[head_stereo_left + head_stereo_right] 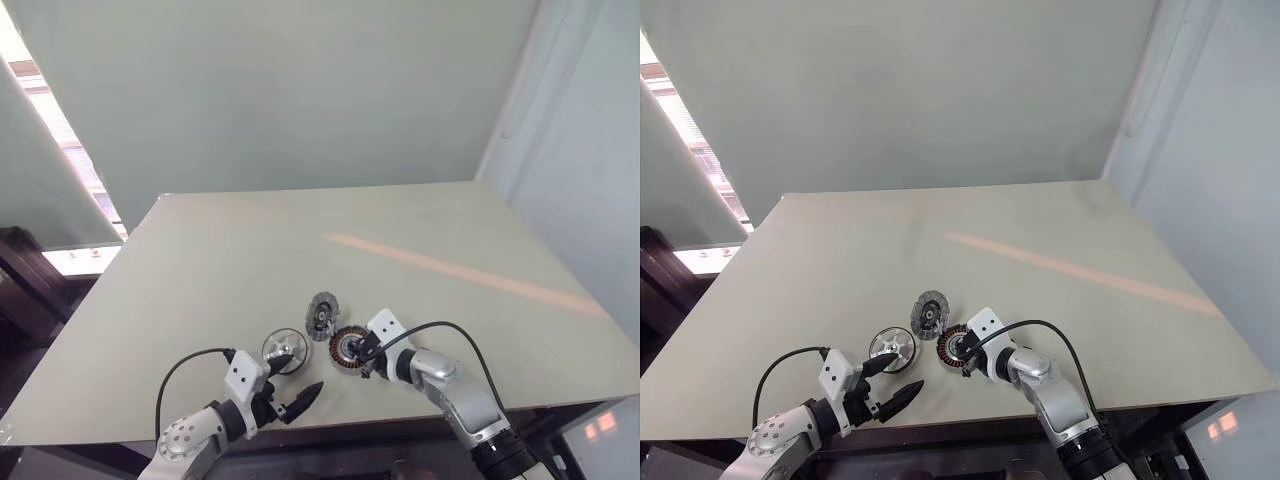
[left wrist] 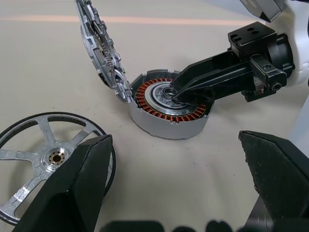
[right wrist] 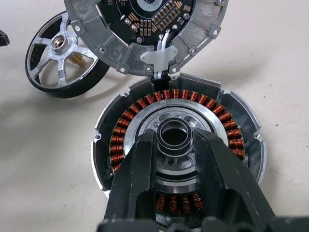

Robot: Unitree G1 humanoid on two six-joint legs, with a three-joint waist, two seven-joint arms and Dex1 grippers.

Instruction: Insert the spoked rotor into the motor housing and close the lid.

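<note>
Right tool (image 3: 176,145) grips motor housing (image 1: 347,348) hub on beige table (image 1: 250,250), grey walls.

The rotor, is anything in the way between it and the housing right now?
Yes. The right pincer sits in the housing, its fingers closed on the centre hub where the rotor must go. The lid stands open.

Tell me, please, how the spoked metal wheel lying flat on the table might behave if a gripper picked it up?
The spoked wheel looks like rigid metal, so probably stiff. Its shiny surface may slip between fingers. On its round rim, it would likely roll.
</note>
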